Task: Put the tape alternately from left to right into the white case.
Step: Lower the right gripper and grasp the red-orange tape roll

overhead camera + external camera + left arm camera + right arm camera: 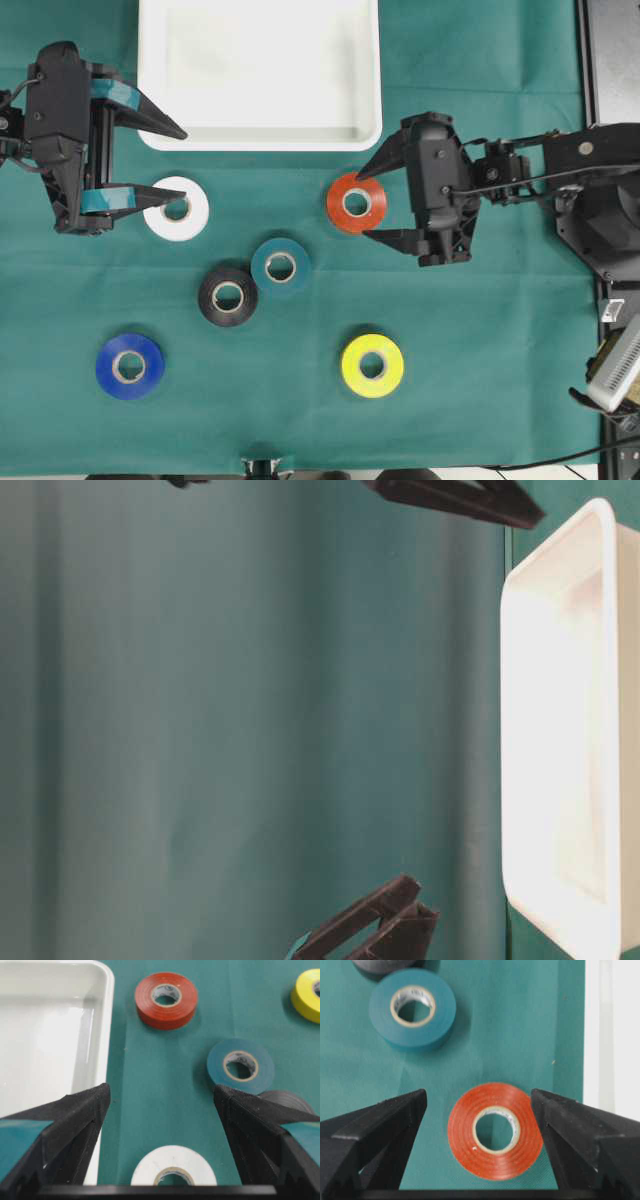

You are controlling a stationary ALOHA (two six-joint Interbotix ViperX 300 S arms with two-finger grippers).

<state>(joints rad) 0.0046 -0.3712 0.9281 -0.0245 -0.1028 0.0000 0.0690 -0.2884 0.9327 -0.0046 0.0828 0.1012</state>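
A green cloth (pixel 480 380) covered the table and filled most of the overhead frame. The white case (pixel 260 135) lay at the top centre of that frame, with nothing inside it; all six rolls of tape were still on the cloth below it.

The left gripper (pixel 178 164) sat at the left edge of the overhead frame, its jaws spread wide apart and holding nothing. Its upper finger tip lay by the lower left corner of the white case, and its lower finger tip reached the edge of the white roll (pixel 177 208), which lay just under the jaws' opening. The right gripper (pixel 375 203) reached in from the right of the frame, jaws also wide apart, one finger above and one below the red-orange roll (pixel 356 202). In the right wrist view that roll (pixel 495 1131) lay flat between the two fingers (pixel 380 1125) with cloth showing on both sides, so nothing was clamped.

Near the centre of the overhead frame the teal roll (pixel 281 266) and the black roll (pixel 228 296) lay touching, the black one lower and to the left. The blue roll (pixel 130 366) lay at the lower left and the yellow roll (pixel 372 365) at the lower right, each well apart from the others.
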